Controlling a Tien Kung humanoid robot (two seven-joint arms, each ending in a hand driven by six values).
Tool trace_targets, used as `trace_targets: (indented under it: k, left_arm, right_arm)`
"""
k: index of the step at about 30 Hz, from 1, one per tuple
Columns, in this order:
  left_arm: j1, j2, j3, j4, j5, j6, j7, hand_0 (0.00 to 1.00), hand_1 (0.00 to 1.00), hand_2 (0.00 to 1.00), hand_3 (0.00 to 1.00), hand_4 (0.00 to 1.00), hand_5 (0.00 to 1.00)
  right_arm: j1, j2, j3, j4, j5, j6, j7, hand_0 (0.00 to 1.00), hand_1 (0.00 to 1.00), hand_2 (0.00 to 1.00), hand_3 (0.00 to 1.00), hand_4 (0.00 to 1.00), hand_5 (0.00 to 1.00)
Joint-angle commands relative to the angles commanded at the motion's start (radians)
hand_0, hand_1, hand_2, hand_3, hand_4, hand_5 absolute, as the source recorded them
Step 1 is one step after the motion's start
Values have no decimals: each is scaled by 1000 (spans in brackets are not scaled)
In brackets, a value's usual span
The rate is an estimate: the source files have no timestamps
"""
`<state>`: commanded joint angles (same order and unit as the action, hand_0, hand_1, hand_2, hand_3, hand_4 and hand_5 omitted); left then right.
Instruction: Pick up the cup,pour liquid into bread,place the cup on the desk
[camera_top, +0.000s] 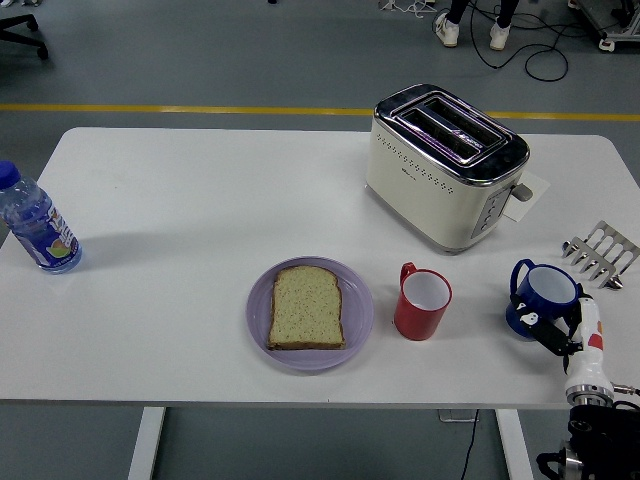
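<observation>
Blue cup (540, 299): it is seen upright on the white table (200, 200), near the right edge, with its handle turned to the far left. What is inside cannot be made out.
Right hand (562, 327): it comes in from the lower right corner. Its dark fingers (548, 331) are pressed against the near side of the blue cup, so the cup looks held. How far they go round it cannot be seen.
Left hand: it is not seen at all.
Red cup (421, 303): it stands upright between the plate and the blue cup, apart from both. Its white inside looks empty.
Purple plate (358, 310): one slice of bread (307, 307) is laid flat on it, near the front edge of the table.
Bottle (35, 226): it stands at the far left edge and is partly cut off by the picture. Clear water is seen in it, and a blue cap is on top.
Toaster (440, 165): two slots are open on top. Nothing can be seen in them.
Metal rack (600, 251): it lies at the right edge, just behind the blue cup.
Hard to see: the right arm is cut off at the bottom corner.
Open room: much bare table is left at the far left and between the bottle and the plate.
</observation>
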<state>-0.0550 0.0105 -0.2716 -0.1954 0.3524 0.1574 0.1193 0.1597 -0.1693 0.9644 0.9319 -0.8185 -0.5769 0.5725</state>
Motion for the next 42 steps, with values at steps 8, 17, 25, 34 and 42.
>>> trace_targets:
  k: [8, 17, 25, 34, 42]
  left_arm:
    - [-2, 0, -4, -1, 2, 0, 0, 632, 638, 649, 502, 239, 862]
    - [-7, 0, -14, -1, 4, 0, 0, 632, 638, 651, 503, 237, 860]
    - [-9, 1, -16, -1, 5, 0, 0, 632, 638, 651, 503, 239, 863]
    - [-12, 1, -18, -1, 7, 0, 0, 632, 638, 650, 503, 239, 863]
    - [-13, 1, -21, -1, 10, 0, 0, 632, 638, 650, 503, 239, 863]
  right_arm:
    - [8, 3, -4, -10, -7, 12, -22, 546, 493, 599, 770, 758, 2]
    - [11, 4, -1, -14, -19, 16, -34, 564, 510, 641, 871, 858, 22]
    - [12, 5, 2, -14, -29, 11, -32, 579, 525, 679, 952, 869, 11]
    - [11, 7, 7, -15, -51, 17, -36, 611, 563, 751, 998, 893, 2]
    - [11, 7, 11, -14, -59, 19, -32, 633, 586, 774, 998, 900, 2]
